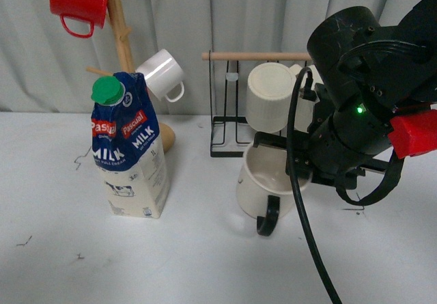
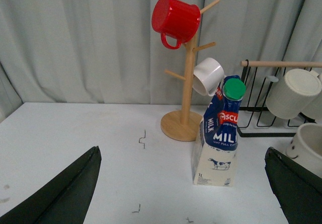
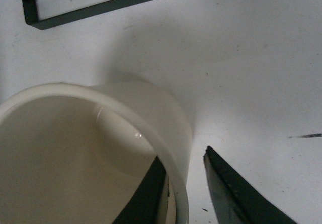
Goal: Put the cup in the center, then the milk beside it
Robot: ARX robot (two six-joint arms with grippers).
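The cup [image 1: 263,181], a wide cream mug with a black handle [image 1: 268,216] facing the front, leans to the right on the white table right of centre. My right gripper [image 1: 302,174] is slightly open and straddles its right rim. In the right wrist view one finger [image 3: 146,199] is inside the cup [image 3: 75,148] and the other [image 3: 236,194] is outside the wall. The milk [image 1: 130,150], a blue-and-white carton with a green cap, stands upright at the left. In the left wrist view my left gripper [image 2: 182,152] is open and empty, facing the milk [image 2: 217,133]; the cup [image 2: 309,146] shows at the edge.
A wooden mug tree [image 1: 123,37] behind the milk holds a red mug [image 1: 78,0] and a small white mug [image 1: 162,74]. A black wire rack [image 1: 229,140] with ribbed cream mugs [image 1: 270,95] stands right behind the cup. Grey curtains close the back.
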